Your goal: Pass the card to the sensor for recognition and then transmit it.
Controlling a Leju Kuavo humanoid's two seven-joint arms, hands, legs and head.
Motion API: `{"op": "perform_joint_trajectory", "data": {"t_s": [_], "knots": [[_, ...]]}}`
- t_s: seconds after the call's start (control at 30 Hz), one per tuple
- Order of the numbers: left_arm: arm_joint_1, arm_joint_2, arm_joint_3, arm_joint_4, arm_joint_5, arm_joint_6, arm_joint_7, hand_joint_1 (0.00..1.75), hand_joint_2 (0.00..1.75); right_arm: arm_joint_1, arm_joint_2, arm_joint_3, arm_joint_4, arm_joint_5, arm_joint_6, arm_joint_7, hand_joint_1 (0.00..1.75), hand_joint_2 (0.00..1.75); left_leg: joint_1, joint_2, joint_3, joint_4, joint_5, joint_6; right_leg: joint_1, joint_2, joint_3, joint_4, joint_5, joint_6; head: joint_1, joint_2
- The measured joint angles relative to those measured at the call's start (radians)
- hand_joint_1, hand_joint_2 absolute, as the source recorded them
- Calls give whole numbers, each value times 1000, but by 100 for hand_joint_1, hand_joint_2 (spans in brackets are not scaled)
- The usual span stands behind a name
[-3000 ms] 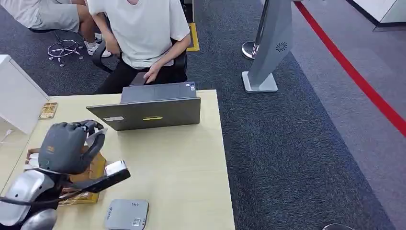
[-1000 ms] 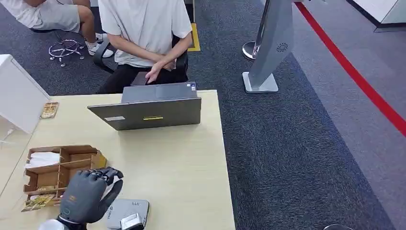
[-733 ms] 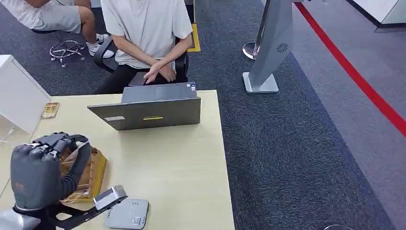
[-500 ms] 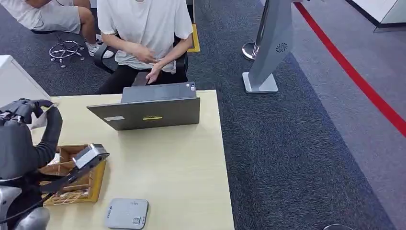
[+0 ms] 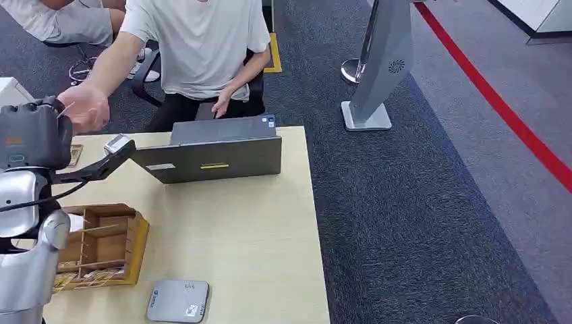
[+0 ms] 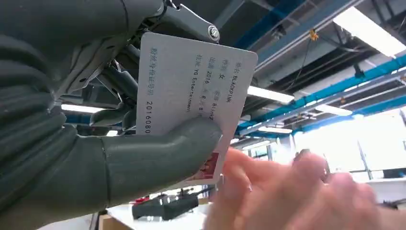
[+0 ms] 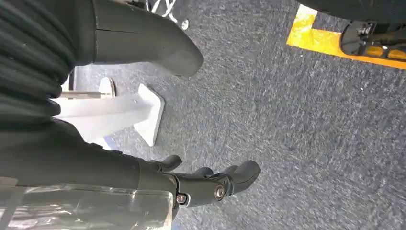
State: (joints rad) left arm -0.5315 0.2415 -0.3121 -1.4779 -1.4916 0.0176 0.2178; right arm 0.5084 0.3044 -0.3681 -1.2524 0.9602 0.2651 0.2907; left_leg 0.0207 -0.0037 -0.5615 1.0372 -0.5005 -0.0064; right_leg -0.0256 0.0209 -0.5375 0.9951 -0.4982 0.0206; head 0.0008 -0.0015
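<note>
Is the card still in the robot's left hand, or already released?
Still held: left hand pinches the card under its thumb; the person's hand reaches it.

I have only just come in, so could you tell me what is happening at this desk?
The robot's left hand holds a white printed card up towards the seated person, whose hand reaches for it. In the left wrist view the person's fingers are at the card's edge. The grey card reader lies on the desk near the wooden organiser.

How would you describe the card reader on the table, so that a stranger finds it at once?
Start at the pale wooden table and go to its near edge, on the side opposite the laptop. The card reader lies flat there, beside the wooden box with compartments. It is the one small grey slab with rounded corners.
</note>
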Motion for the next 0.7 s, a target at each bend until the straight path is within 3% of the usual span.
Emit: {"op": "perform_joint_trajectory", "data": {"t_s": [0.03,0.07,0.3,0.4,0.7], "knots": [[-1,-2,2,8,0,-1,0,175,175,-1,0,0,2,-3,1,2,0,175,0,0,-1,0,0,0,0,0,-1,0,0,0,0,0],[-3,-4,4,15,0,-6,0,0,175,-2,0,-1,3,-8,1,5,0,175,0,0,-1,0,0,0,0,0,-1,0,0,0,0,0],[-2,-22,23,28,51,-32,-25,0,175,-16,0,-13,17,0,-2,11,0,175,0,0,-2,0,0,0,0,0,-1,0,0,0,0,0],[30,-34,26,-17,73,-15,-53,0,175,-5,0,-8,6,-26,8,27,0,175,0,0,-2,0,0,0,0,0,-1,0,0,0,0,0],[82,-53,27,-123,82,-16,-66,0,175,11,0,5,-22,-42,18,45,0,175,0,0,-3,0,0,0,0,-1,-3,0,0,0,0,0]]}}
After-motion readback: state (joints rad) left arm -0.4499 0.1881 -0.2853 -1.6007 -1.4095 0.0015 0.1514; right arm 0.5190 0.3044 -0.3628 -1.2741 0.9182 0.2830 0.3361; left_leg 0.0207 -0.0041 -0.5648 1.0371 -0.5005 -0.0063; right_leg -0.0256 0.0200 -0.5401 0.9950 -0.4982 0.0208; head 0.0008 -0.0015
